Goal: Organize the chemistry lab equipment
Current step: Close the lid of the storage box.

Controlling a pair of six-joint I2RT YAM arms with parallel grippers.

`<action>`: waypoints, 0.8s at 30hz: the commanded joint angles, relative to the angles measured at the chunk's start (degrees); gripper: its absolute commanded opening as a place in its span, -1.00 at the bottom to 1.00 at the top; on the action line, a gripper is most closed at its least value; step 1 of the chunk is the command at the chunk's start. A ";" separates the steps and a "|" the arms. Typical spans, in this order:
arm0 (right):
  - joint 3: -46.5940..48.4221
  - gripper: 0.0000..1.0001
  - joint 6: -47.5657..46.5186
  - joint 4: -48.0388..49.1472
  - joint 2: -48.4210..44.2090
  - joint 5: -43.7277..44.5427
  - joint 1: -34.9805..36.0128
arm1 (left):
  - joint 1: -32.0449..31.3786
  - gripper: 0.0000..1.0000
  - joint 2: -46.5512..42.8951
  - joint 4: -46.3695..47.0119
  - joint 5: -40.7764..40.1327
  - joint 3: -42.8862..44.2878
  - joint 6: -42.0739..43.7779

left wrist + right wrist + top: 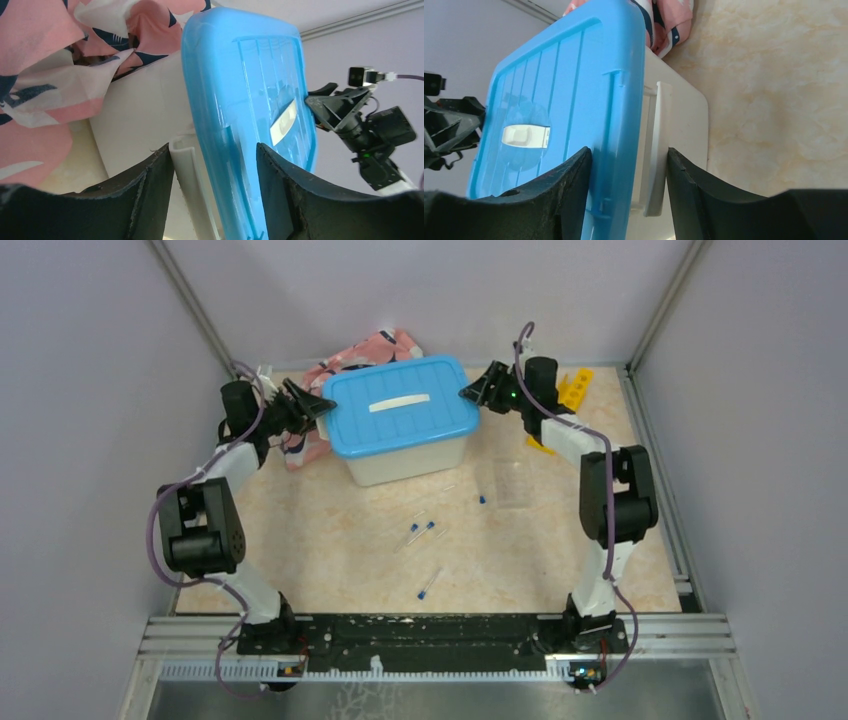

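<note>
Beige marbled tabletop (330, 540), blue-lidded bin (405, 465) at twelve o'clock. Clamped partway open on its rim: left gripper (322, 406) at nine, right gripper (468, 392) at three. Tubes (428, 583) scattered at six.

No text seems legible, even on the blue lid (440, 415).

We see plain pale grey-lilac walls: left wall (80, 390), right wall (770, 390), and the same on the far side. Metal posts (190, 295) run up both far corners. The tabletop (330, 570) is beige with a marbled pattern. A slotted aluminium rail (690, 636) crosses the near edge. Light is soft and even.
</note>
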 commanded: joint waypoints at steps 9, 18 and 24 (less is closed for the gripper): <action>8.24 0.03 -12.16 -13.06 -2.91 7.14 3.70 | -10.21 0.30 -1.46 -26.81 -19.52 16.19 17.84; 11.20 0.01 -17.51 -19.41 -2.88 12.82 6.27 | -15.63 0.30 1.77 -39.22 -32.78 23.72 24.47; 12.17 -0.08 -19.54 -21.71 -3.04 15.75 7.81 | -18.99 0.22 4.20 -45.97 -41.63 28.20 28.25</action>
